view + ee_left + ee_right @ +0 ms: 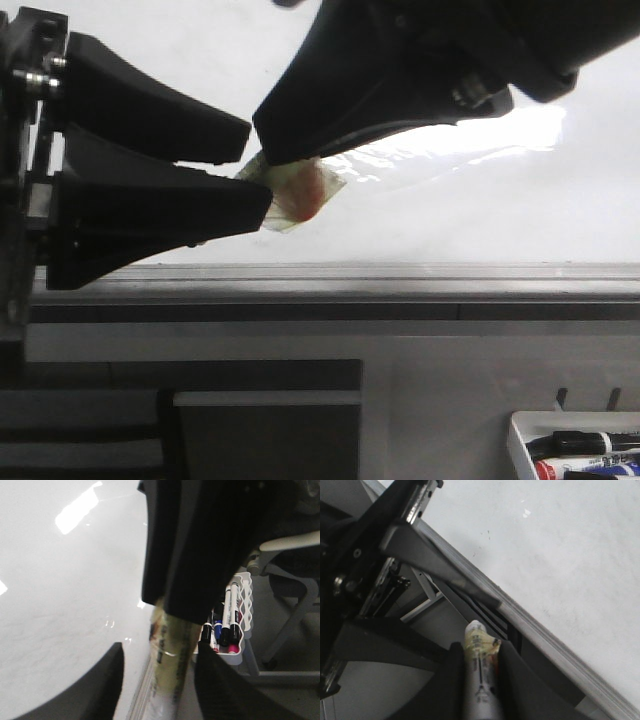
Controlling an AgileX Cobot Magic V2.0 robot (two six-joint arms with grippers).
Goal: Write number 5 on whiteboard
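Well, the whiteboard (420, 215) fills the upper half of the front view, glossy white, with a bright glare patch at the upper right and its grey metal bottom edge (400, 283) running across the middle of the frame. No drawn digit shows on the parts of it I can see. My right gripper (290, 165) reaches in from the upper right of the front view, and its two fingers are closed around a marker (479, 672) wrapped in yellowish tape. In the right wrist view the marker's pale tip (475, 627) points at the dark gap just beside the board's metal edge. My left gripper (250, 170) comes in from the left of the frame, its fingers spread a little, with the taped end of the marker just at their tips; whether they touch it I cannot tell. A small white tray (520, 440) with markers (590, 455) sits at the lower right corner.
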